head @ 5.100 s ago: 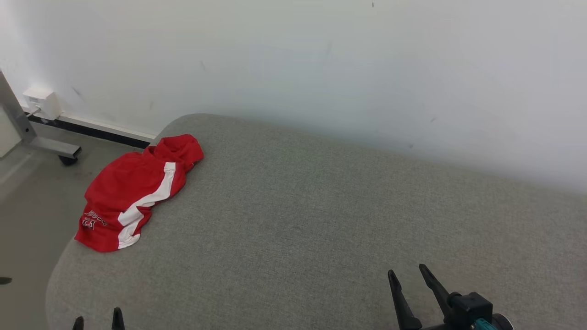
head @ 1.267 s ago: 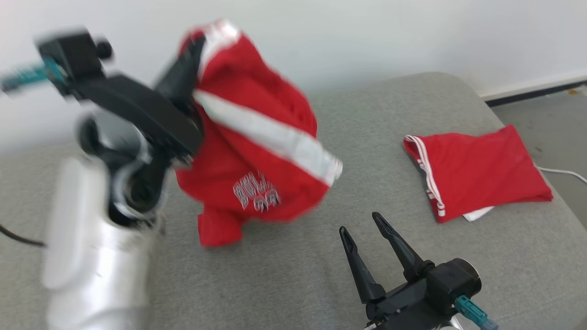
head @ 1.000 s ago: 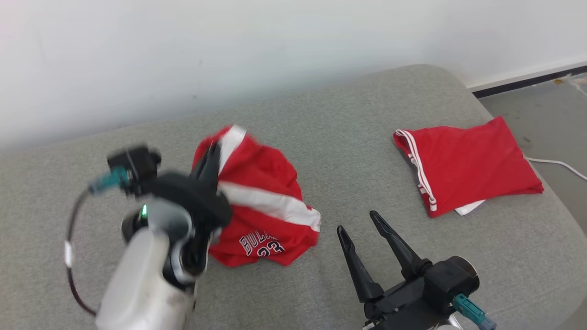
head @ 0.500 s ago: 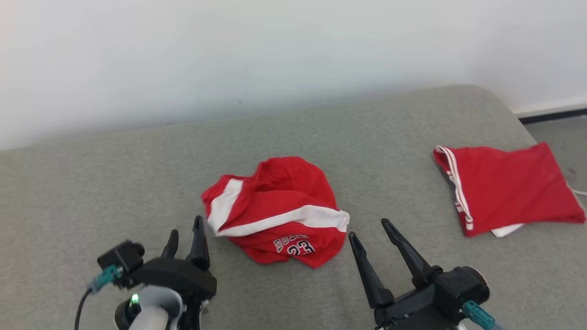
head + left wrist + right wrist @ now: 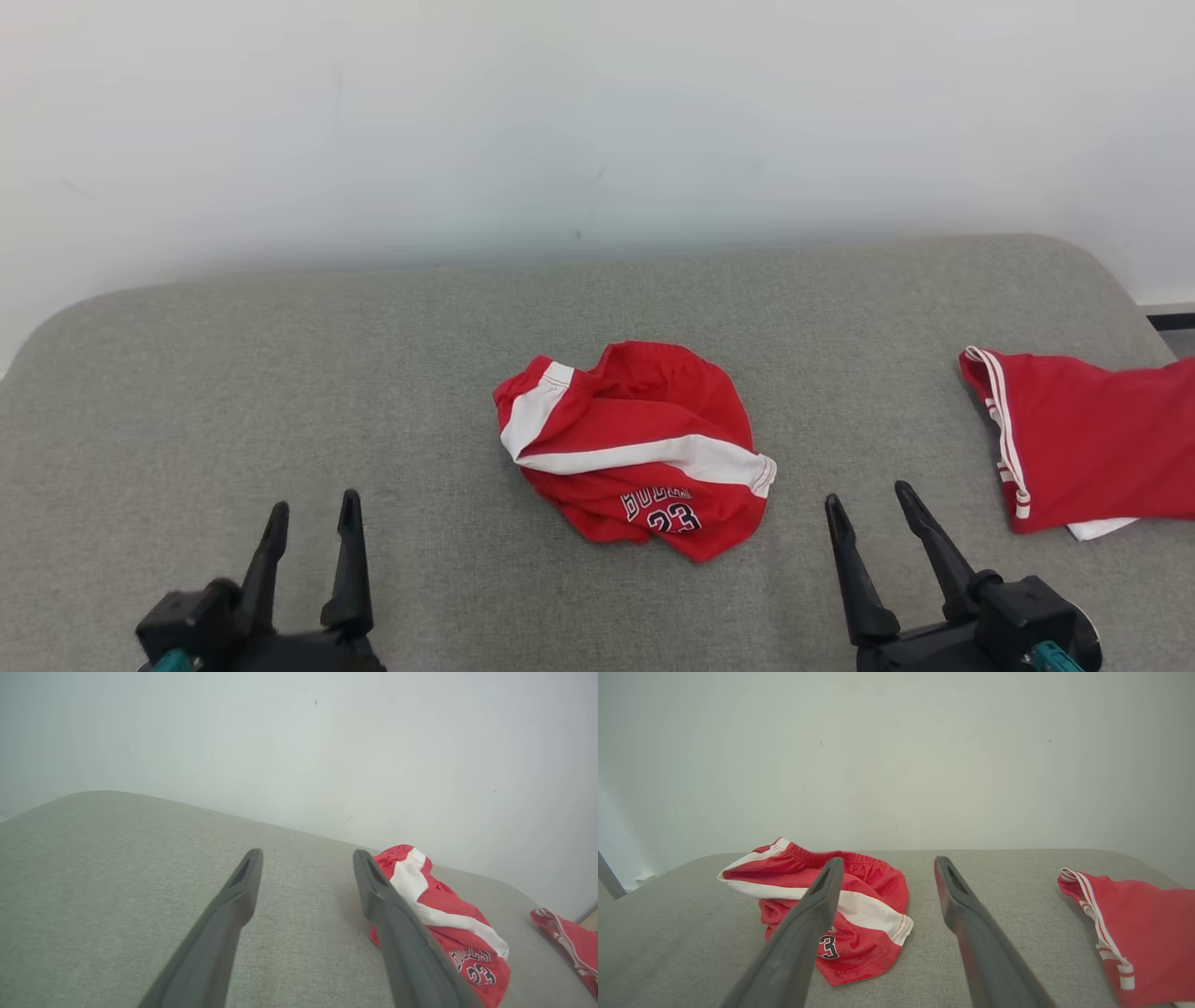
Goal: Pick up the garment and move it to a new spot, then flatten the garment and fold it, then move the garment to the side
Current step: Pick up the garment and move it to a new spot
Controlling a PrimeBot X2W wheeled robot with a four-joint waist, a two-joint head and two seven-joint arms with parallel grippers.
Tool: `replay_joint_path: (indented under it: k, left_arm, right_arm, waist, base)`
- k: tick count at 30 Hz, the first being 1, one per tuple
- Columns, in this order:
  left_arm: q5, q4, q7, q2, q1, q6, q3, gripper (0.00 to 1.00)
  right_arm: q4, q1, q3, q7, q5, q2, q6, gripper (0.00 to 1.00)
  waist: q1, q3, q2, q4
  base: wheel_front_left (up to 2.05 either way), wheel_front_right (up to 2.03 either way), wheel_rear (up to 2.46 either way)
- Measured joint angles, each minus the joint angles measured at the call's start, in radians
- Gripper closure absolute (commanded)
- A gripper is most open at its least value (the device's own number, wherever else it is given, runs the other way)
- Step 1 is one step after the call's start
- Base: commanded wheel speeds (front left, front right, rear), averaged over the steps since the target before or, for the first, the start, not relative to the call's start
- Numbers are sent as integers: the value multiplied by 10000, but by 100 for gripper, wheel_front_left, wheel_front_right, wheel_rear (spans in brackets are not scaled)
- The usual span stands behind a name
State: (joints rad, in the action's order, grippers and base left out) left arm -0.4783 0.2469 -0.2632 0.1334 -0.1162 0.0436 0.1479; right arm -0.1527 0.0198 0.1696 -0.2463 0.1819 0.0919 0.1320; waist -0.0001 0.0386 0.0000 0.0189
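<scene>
Garment (image 5: pixel 644 439) at the middle of the grey cushion (image 5: pixel 280 373), well apart from every edge. Bare cushion extends widely to its left, as far as the rounded left end. It extends more narrowly to its right, where a folded red cloth (image 5: pixel 1092 439) lies near the right end. The far edge meets a white wall (image 5: pixel 560 121). Left gripper (image 5: pixel 315 504) at lower left and right gripper (image 5: pixel 867 495) at lower right, both with jaws spread, nothing between them, and clear of the fabric. One second earlier the left gripper was already open beside the garment; it has since drawn back. The garment is a crumpled red heap, not flattened, with a broad white stripe across it and a gathered waistband toward the wall. A number 23 sits under partly hidden lettering at its near edge.
</scene>
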Motion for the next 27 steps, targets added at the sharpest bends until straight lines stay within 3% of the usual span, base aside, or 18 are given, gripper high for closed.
replay_joint_path:
  k: [5, 13, 27]
  left_arm:
    - [1070, -926, -2, -25, 998, -272, -550, 0]
    - [1929, -1170, -6, -198, 1917, -566, -940, 0]
    - [2395, -1266, -6, -445, 2322, -792, -1532, 0]
  right_arm:
    - [-282, -110, -456, -2, -165, -42, 0, 0]
    - [-1064, -244, -813, 52, -236, -40, 0, 0]
    - [-1540, -224, -895, -46, -236, -134, 0, 0]
  waist:
    - [0, 146, -1, -130]
    - [1, 275, 0, -114]
    - [1, 394, 0, -22]
  base:
    - [0, 0, 0]
    - [0, 0, 0]
    - [0, 0, 0]
